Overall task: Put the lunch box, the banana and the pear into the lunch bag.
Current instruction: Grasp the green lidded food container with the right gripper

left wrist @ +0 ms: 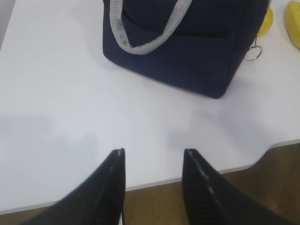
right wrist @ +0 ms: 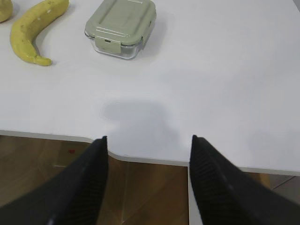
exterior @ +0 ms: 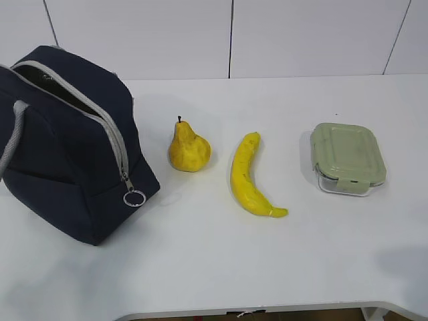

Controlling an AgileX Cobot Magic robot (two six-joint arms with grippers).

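Observation:
The navy lunch bag stands at the left of the white table, its grey zipper partly open at the top and a ring pull hanging at its front corner. Right of it sit the pear, the banana and the lunch box with its sage-green lid, in a row. My left gripper hovers open over the table's front edge, well short of the lunch bag. Open and empty too, my right gripper hangs over the front edge, with the lunch box and banana far ahead.
The table's front edge has a curved cut-out in the middle, with brown floor below. A white wall rises behind the table. Neither arm shows in the exterior view.

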